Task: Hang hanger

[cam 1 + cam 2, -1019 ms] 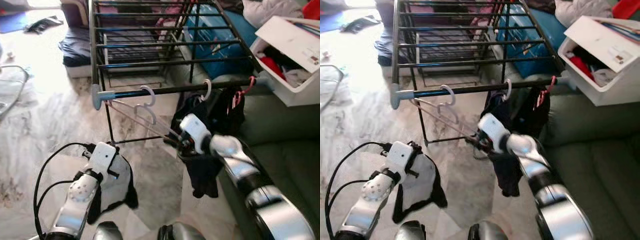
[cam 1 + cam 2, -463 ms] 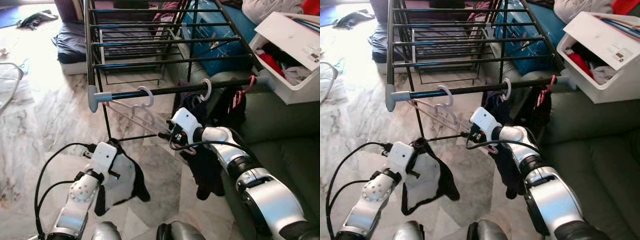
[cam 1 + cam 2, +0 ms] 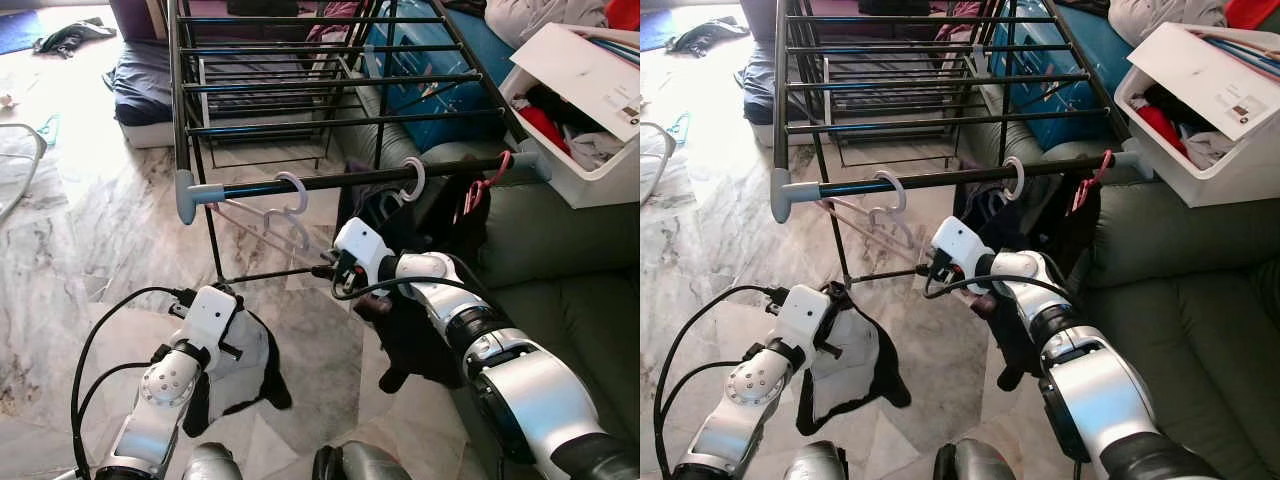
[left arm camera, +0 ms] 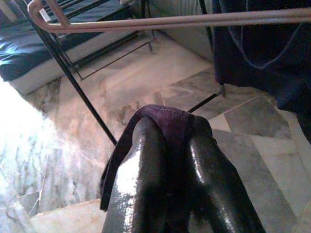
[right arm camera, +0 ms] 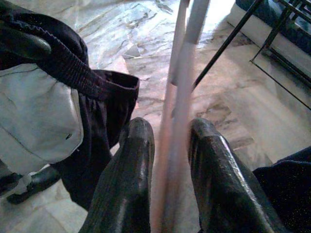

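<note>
Right end effector (image 5: 167, 194): fingers open around the pale pink plastic hanger (image 5: 179, 111), just below the rack's front rail.
Left end effector (image 4: 172, 184): fingers together on the hem of a black-and-white garment (image 3: 240, 355) that hangs low over the marbled tile floor (image 3: 90, 250).
Hanger: its white hook (image 3: 292, 190) sits on the black front rail (image 3: 330, 180) of the black metal drying rack (image 3: 300, 90).
Neighbours: a second white hook (image 3: 412, 178) farther along the rail carries dark clothing (image 3: 420, 230).
Surroundings: green sofa (image 3: 570, 290) on the robot's right, white box of clothes (image 3: 580, 110) above it.
</note>
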